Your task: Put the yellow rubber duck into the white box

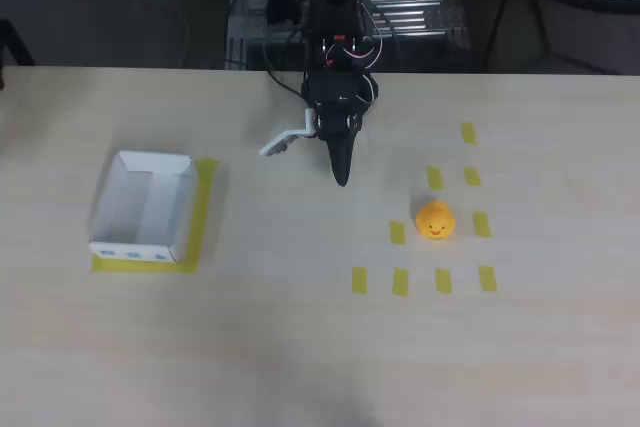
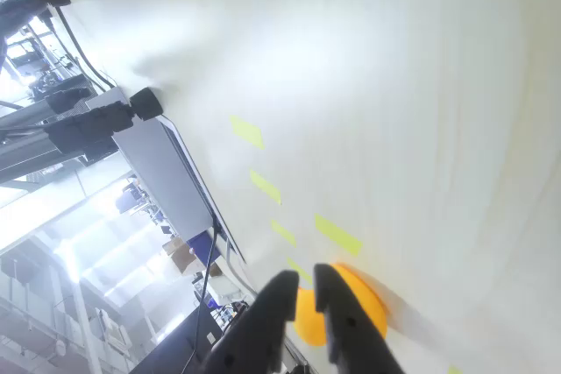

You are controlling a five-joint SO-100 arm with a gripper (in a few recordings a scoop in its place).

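From my overhead view, a pale wooden table (image 1: 300,347) fills most of the frame. My arm's gripper (image 1: 310,152) sits just above the center, its jaws shut: a black finger points down toward the middle of the frame, and a white part sticks out to the left. It holds nothing.

The yellow rubber duck (image 1: 435,220) stands on the table to the right of center, below and to the right of the black fingertip and apart from it. Short yellow tape strips (image 1: 398,281) lie around it in loose rows. The white box (image 1: 110,209) rests at the left of the frame, well apart from the duck, on a patch of yellow tape (image 1: 205,209) that shows along its right and lower edges. Small blue marks line its lower outer wall.

In my wrist view, which is bright and tilted, the duck (image 2: 359,297) appears at the bottom center, partly behind a dark forked part of the gripper, with yellow strips above it.
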